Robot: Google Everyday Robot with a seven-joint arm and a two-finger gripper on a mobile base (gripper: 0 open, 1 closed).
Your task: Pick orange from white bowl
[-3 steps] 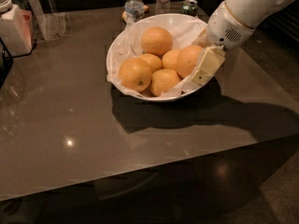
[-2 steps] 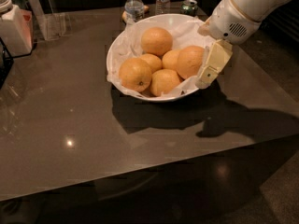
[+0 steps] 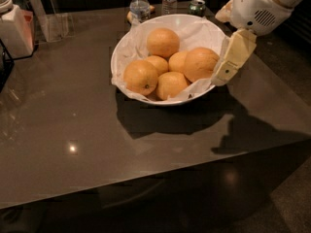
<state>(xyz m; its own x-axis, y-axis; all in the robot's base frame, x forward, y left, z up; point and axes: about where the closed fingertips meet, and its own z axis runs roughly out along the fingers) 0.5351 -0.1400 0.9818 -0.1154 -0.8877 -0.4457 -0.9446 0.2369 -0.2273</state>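
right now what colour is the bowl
White bowl, camera view; gripper by its right rim.

Pale yellow-orange, matte orange in white bowl; white paper lining. Cream claw at bowl's right rim, under white arm housing. Glossy grey-brown tabletop. Green can, white-capped clear bottle behind.

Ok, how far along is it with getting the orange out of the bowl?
Done: the claw sits at the right rim of the bowl, right beside the big orange. In hand: lining up on that orange; the claw is open, not gripping it. Left: grasp and lift, since the orange rests in the bowl.
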